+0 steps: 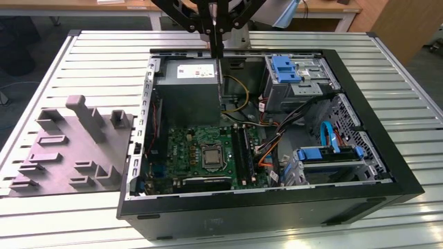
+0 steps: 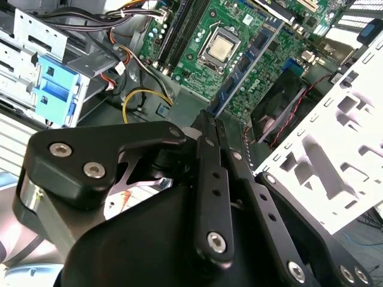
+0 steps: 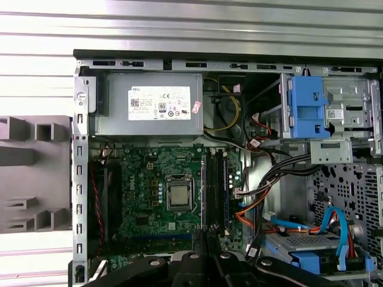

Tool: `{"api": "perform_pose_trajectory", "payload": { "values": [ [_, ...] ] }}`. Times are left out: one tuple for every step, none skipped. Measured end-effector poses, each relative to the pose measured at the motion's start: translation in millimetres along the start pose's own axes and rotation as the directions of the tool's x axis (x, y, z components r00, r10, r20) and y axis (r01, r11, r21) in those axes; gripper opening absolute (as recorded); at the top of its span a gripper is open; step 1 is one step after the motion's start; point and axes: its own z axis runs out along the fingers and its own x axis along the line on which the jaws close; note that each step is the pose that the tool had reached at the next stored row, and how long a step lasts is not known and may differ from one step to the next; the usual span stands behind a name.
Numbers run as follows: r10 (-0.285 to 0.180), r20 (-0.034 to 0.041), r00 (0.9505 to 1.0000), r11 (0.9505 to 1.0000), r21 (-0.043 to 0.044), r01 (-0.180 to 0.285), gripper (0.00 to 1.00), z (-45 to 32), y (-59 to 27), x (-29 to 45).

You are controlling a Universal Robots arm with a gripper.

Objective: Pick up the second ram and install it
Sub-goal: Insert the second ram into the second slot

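My gripper (image 1: 217, 49) hangs over the open computer case, above the edge of the power supply (image 1: 185, 88). It is shut on the second ram (image 1: 220, 78), a thin dark blue stick that hangs edge-on below the fingertips. In the second wrist view the ram (image 2: 245, 75) runs out from the closed fingers (image 2: 206, 128) toward the green motherboard (image 2: 239, 30). The long black memory slots (image 1: 242, 150) lie beside the processor (image 1: 209, 155), lower in the case than the gripper. The same slots (image 3: 214, 188) appear in the first wrist view.
A grey moulded fixture (image 1: 69, 150) lies on the slatted table at the exterior view's left. Inside the case are a blue drive cage (image 1: 285, 70), a blue-railed drive (image 1: 332, 155) and bundles of cables (image 1: 277, 135) beside the slots. Black case walls (image 1: 374, 129) ring the board.
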Motion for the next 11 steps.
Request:
{"api": "perform_pose_trajectory", "payload": {
  "values": [
    [0.000,0.0000,1.0000,1.0000,-0.0001,0.000,0.12,0.0,0.0,0.0],
    [0.000,0.0000,1.0000,1.0000,0.0000,0.000,0.12,-0.2,0.1,0.0],
    [0.000,0.0000,1.0000,1.0000,0.0000,0.000,0.12,-0.2,0.1,0.0],
    [0.000,0.0000,1.0000,1.0000,0.0000,0.000,0.12,-0.5,0.3,-0.1],
    [0.000,-0.0001,1.0000,1.0000,-0.0001,0.000,0.12,-0.8,0.5,-0.1],
    [0.000,-0.0001,1.0000,1.0000,0.0000,0.000,0.12,-0.8,0.5,-0.1],
    [0.000,-0.0002,1.0000,1.0000,0.0000,0.000,0.12,-0.8,0.5,-0.1],
    [0.000,-0.0003,1.0000,1.0000,0.0001,0.000,0.12,-0.7,0.5,-0.1],
    [0.000,-0.0006,1.0000,1.0000,0.0000,0.000,0.12,-0.4,0.5,-0.1],
    [0.000,-0.0010,1.0000,1.0000,0.0001,0.000,0.12,-0.1,0.5,-0.1],
    [0.000,-0.0014,1.0000,1.0000,0.0001,0.000,0.12,0.0,0.4,-0.1]
  ]
}}
